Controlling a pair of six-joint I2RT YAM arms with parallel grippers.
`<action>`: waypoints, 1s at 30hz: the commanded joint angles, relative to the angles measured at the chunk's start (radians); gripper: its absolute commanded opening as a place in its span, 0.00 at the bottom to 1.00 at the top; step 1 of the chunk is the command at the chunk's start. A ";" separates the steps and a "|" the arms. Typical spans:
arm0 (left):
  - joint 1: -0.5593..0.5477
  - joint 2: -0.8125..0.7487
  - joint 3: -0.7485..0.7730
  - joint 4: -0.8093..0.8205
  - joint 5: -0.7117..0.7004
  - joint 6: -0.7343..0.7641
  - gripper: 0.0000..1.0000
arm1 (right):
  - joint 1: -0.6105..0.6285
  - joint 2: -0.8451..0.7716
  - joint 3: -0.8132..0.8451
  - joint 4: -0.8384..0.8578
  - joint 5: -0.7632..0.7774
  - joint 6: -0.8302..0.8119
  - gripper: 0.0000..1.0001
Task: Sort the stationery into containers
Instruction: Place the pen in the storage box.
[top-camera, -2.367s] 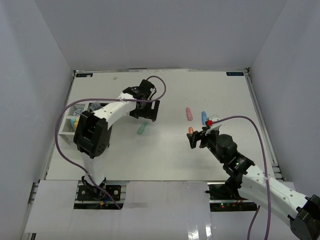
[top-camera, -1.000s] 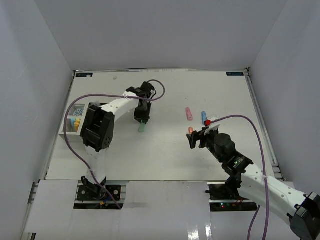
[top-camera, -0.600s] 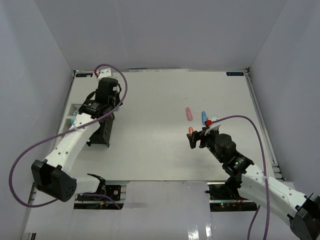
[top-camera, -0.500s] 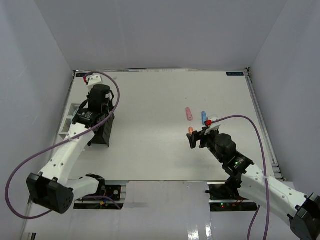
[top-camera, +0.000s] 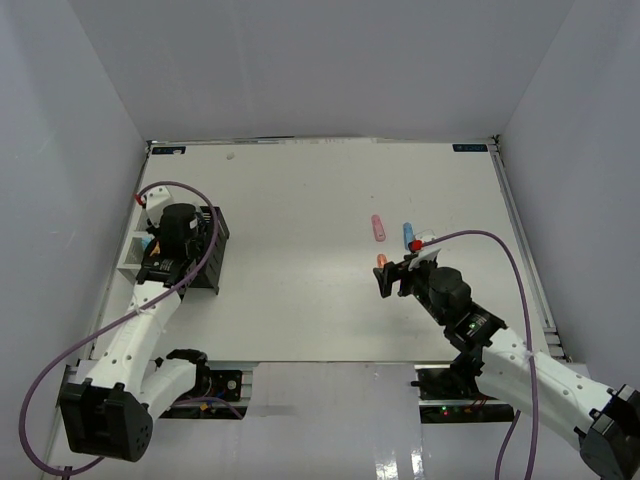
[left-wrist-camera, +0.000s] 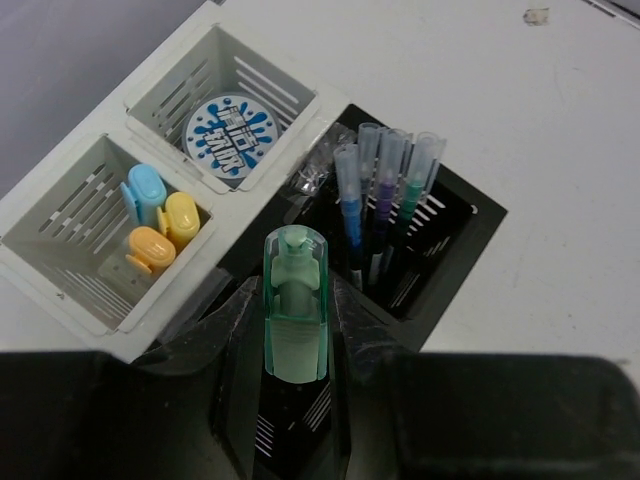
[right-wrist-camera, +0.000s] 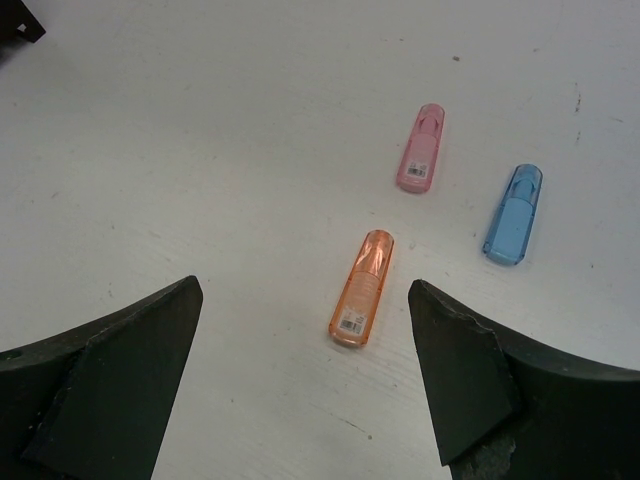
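- The left arm runs from its base at the near left corner up along the left side of the desk (top-camera: 300, 310). Its wrist hangs over the two containers there.
- The left tool (left-wrist-camera: 295, 340) is closed narrowly on the green marker (left-wrist-camera: 295, 300), one finger on each long side.
- The green marker's long axis runs straight out from the wrist, capped end leading. It hangs over the near part of the black organizer (left-wrist-camera: 470, 215), just beside the white tray (left-wrist-camera: 165, 148).
- Thin pens (left-wrist-camera: 385, 185) stand upright in the organizer's far compartment, clear caps up.
- The tray's far compartment holds the round blue-white roll (left-wrist-camera: 232, 130), lying flat. Its near compartment holds three chunky markers (left-wrist-camera: 183, 215), blue, yellow and orange, packed side by side.
- The right arm reaches from the near right corner up and leftward, wrist low and angled down at the desk.
- The right tool (right-wrist-camera: 300, 290) is spread wide and holds nothing.
- The orange marker (right-wrist-camera: 362, 288) lies flat on the desk between the fingers, nearer the right one and touching neither. Its long axis points away from the wrist, leaning slightly right.
- The pink marker (right-wrist-camera: 420, 148) and the blue marker (right-wrist-camera: 514, 214) lie farther out, apart from each other, roughly parallel to the orange one.
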 joint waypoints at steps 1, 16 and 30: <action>0.035 -0.033 -0.026 0.078 -0.008 0.008 0.11 | -0.005 0.012 0.007 0.041 0.009 0.008 0.90; 0.061 -0.068 -0.025 0.052 0.104 0.018 0.80 | -0.005 0.199 0.095 -0.040 -0.011 0.025 0.90; 0.053 0.051 0.098 0.030 0.932 0.061 0.98 | -0.056 0.577 0.290 -0.249 0.068 0.169 0.97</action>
